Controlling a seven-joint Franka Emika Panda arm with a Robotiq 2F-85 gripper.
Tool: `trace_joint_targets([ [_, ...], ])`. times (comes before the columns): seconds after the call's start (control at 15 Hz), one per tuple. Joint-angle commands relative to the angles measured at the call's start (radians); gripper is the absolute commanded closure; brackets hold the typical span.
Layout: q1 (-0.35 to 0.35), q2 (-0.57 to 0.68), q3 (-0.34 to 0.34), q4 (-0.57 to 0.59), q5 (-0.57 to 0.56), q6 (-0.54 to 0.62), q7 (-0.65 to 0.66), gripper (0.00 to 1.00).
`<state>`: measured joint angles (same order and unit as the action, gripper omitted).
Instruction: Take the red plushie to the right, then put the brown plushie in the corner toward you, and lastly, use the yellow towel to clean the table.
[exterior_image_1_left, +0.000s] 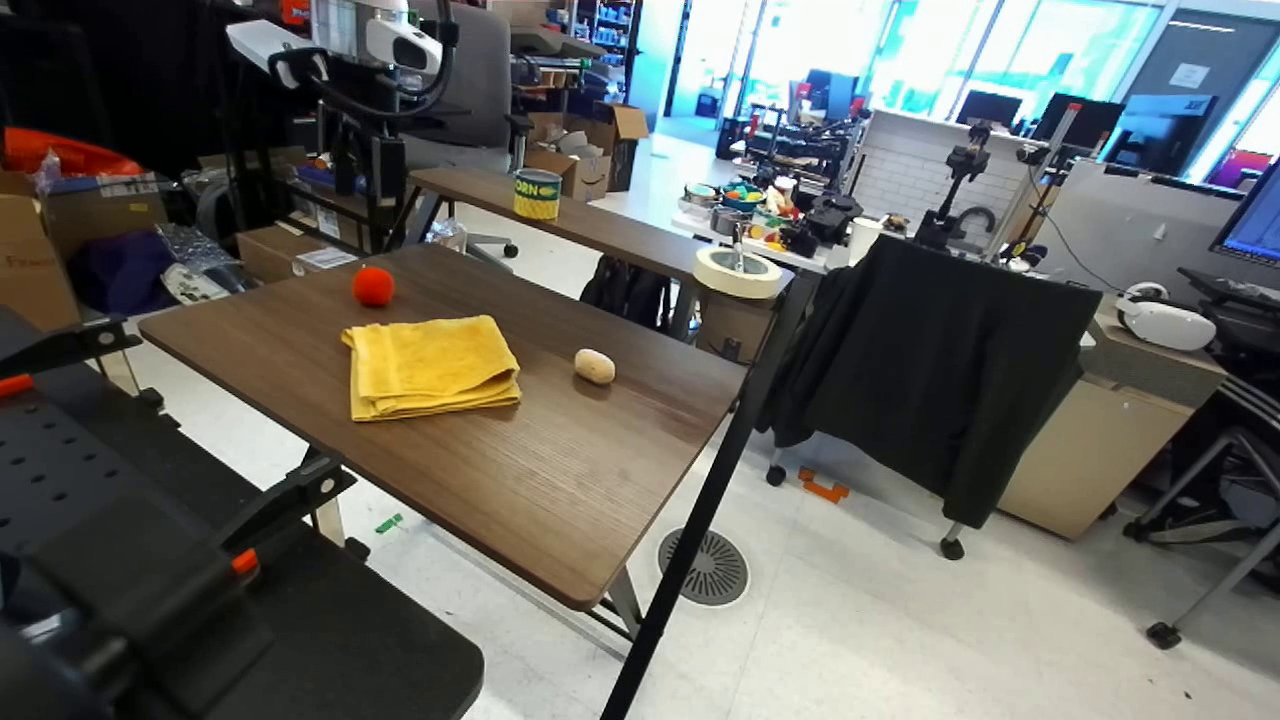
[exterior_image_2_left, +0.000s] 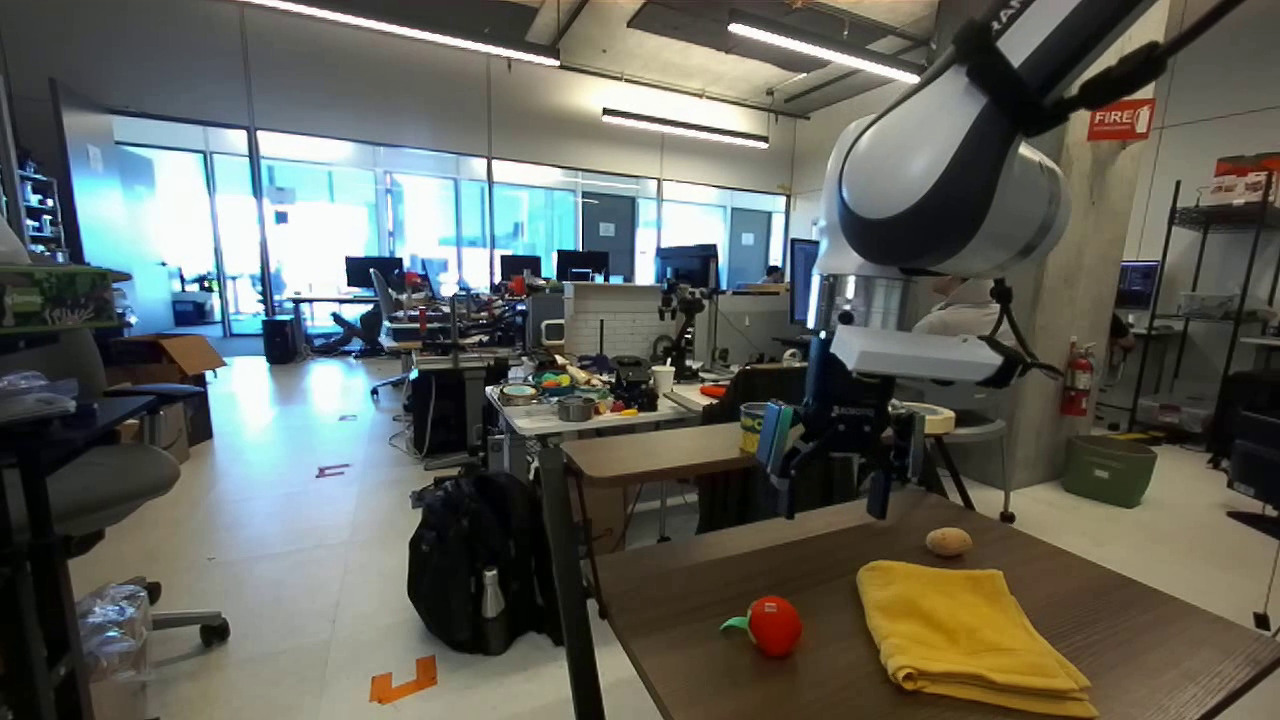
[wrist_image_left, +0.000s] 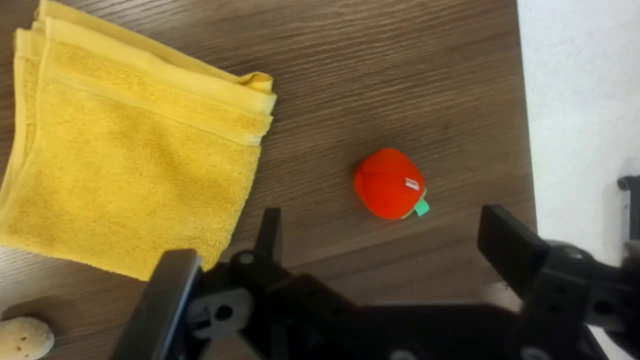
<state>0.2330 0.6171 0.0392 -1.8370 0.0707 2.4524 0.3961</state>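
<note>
Your gripper (wrist_image_left: 384, 230) hangs above the table (exterior_image_1_left: 560, 470), and its 2 fingers (wrist_image_left: 507, 242) stand wide apart, at the lower middle and lower right of the wrist view; your arm (exterior_image_2_left: 950, 210) occupies the upper right of the frame in an exterior view, the fingers pointing downward; you have the red plushie (wrist_image_left: 385, 185) lying on the table a little right of centre in the wrist view, its green tab (wrist_image_left: 421, 207) toward the lower right and a small white label (wrist_image_left: 412, 183) on its surface; in that frame it shows at mid-height, between the fingers from left to right, apart from both; you see the yellow towel (wrist_image_left: 135, 145), folded to a rough square, over much of the left half, near the red plushie but apart from it; you can find the brown plushie (exterior_image_1_left: 595, 367) near the middle of the frame in an exterior view, right of the towel; the wrist view shows part of it, cut off at the lower left corner, with small dark spots; in both exterior views all 3 lie on the table, apart from each other; you also have a corn can (exterior_image_1_left: 537, 195) standing on a narrow bench (exterior_image_1_left: 620, 235) at the upper middle of an exterior view.
</note>
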Motion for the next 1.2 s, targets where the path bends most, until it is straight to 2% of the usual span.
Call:
trace_joint_targets([
  [0.0,-0.085,-0.041,0.042,-0.032,-0.002,-0.059,-0.241,0.00],
  [0.27,-0.105,-0.019,0.043,0.017,-0.056,-0.180,-0.416,0.00],
  [0.33,-0.067,-0.013,0.018,0.032,-0.074,-0.201,-0.335,0.00],
  [0.4,-0.099,-0.008,0.032,0.007,-0.040,-0.143,-0.363,0.00],
  [0.73,-0.099,-0.005,0.032,0.009,-0.043,-0.148,-0.361,0.00],
  [0.93,-0.077,0.080,0.022,0.094,-0.047,-0.132,-0.303,0.00],
  [1.13,-0.051,0.182,0.042,0.176,-0.028,-0.065,-0.267,0.00],
])
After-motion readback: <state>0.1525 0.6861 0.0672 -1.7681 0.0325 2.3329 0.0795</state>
